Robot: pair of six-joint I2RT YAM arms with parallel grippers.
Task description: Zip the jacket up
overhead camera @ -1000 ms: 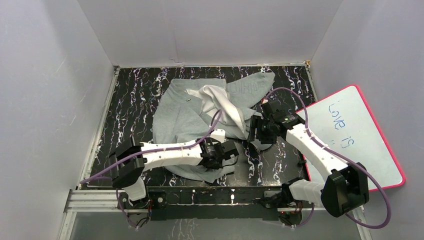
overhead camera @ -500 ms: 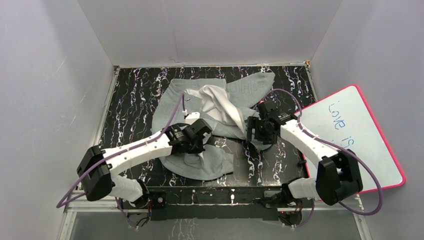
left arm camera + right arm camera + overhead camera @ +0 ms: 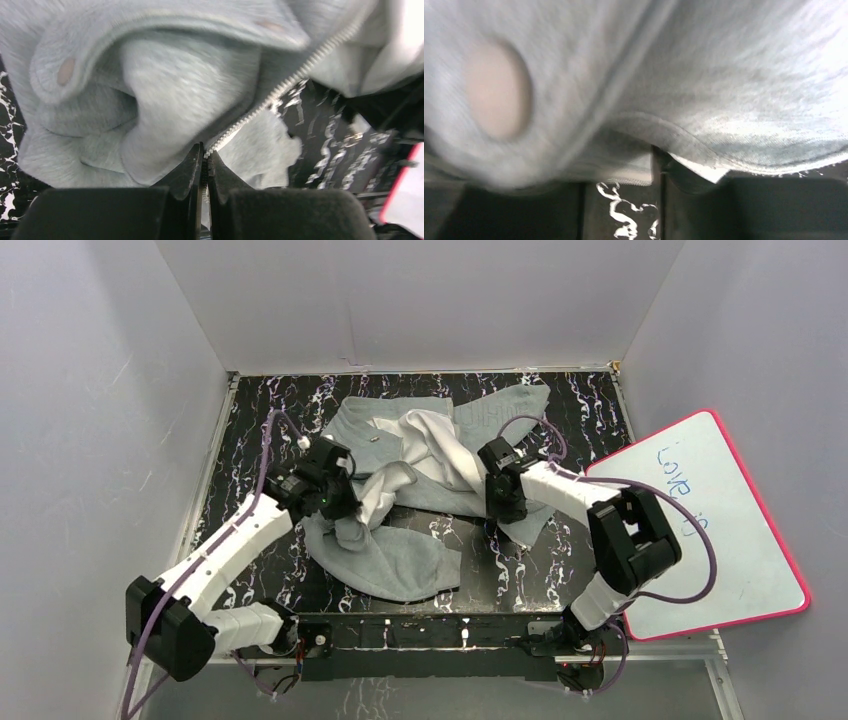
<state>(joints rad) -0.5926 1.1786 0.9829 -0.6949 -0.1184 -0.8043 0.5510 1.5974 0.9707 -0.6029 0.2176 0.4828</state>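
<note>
Fabric has shifted: left pincer [image 3: 204, 149], shut on the toothed zipper edge [image 3: 295, 75] of the crumpled light grey fleece jacket [image 3: 400, 565], has lifted that edge above the black marbled table [image 3: 255, 430]. Right pincer [image 3: 498, 502] sits at the jacket's right side; I cannot tell its grip. The 2 edges look unjoined.

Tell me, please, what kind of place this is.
Probably a robot test booth: plain white walls enclose a black marbled table, two robot arms stand at its near edge, a whiteboard sits alongside.
</note>
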